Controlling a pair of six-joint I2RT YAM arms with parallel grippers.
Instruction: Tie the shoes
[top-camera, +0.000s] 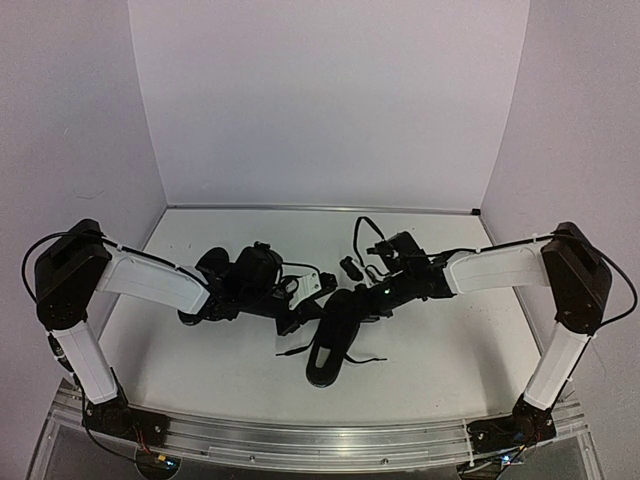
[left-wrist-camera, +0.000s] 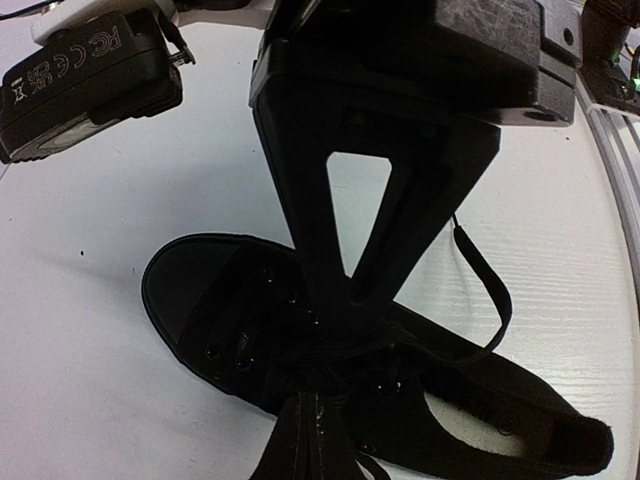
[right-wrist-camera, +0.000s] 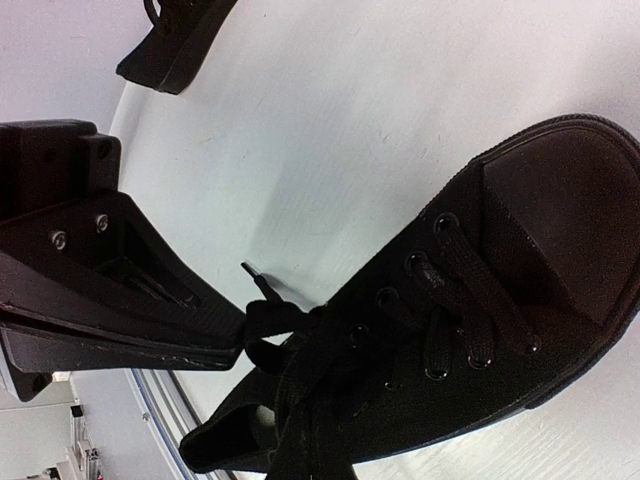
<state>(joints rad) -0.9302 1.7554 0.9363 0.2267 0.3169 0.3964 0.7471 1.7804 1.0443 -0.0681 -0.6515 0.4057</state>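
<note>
Find centre shoe (top-camera: 331, 345) flat on its sole mid-bench (top-camera: 450, 340), squarely between the two arms; presumably set there to put the lacing within reach of both hands. Find second shoe (right-wrist-camera: 172, 45) well apart on the left side, untouched, apparently parked for its own turn. Record left hand (left-wrist-camera: 349, 305) as pressed together, reaching in from the left, tips at the near edge of the lacing and pinching a strand there. Record right hand (right-wrist-camera: 240, 335) as likewise pressed together, coming down over the shoe and pinching a strand near the ankle opening. Read the opposed grips as set-up for drawing or crossing strands: one strand per hand, shoe's own weight as sole anchor. Note one loose lace end (left-wrist-camera: 481, 263) trailing on the bench beside the ankle opening. Cannot make out a finished bow; judge tying as early-stage. Expect thin black strands on black canvas to slip; favour slow, level pulls to avoid dragging the shoe.
</note>
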